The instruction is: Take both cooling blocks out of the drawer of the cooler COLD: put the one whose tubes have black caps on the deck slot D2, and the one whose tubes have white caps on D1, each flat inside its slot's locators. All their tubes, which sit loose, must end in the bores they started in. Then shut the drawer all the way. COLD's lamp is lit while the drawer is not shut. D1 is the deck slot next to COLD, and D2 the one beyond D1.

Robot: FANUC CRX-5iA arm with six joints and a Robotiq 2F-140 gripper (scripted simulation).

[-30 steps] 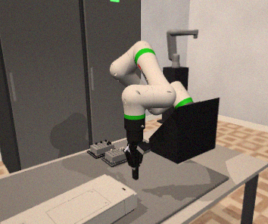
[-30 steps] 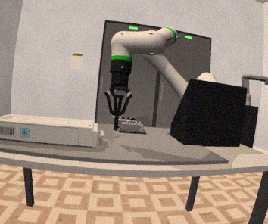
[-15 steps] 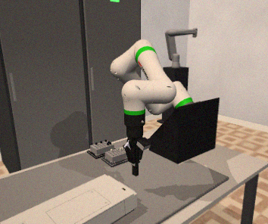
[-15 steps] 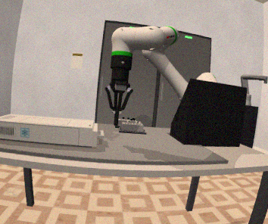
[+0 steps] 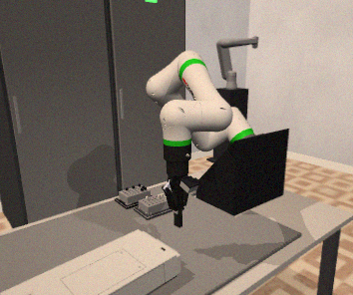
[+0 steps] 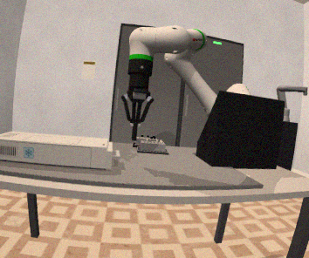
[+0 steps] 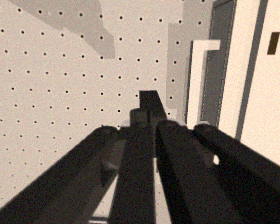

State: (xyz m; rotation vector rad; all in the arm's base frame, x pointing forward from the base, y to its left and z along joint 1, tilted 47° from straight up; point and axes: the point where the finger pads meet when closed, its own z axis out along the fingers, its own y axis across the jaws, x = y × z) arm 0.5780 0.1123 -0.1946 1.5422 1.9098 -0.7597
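Observation:
My gripper [image 5: 178, 222] is shut on nothing and points down, a little above the perforated deck, between the cooler and the two blocks. It also shows in the exterior view [image 6: 134, 129] and in the wrist view [image 7: 150, 107]. The cooler COLD [image 5: 102, 266] is a long white box at the front left; in the exterior view [image 6: 48, 150] its drawer front sits flush with the body. Two grey cooling blocks rest on the deck beyond the gripper: the nearer one [image 5: 153, 204] and the farther one [image 5: 133, 193]. Their cap colours are too small to tell.
A large black slanted housing [image 5: 246, 169] stands on the right of the deck. Dark cabinets [image 5: 80, 100] rise behind the table. A grey fixture [image 5: 231, 55] stands at the back right.

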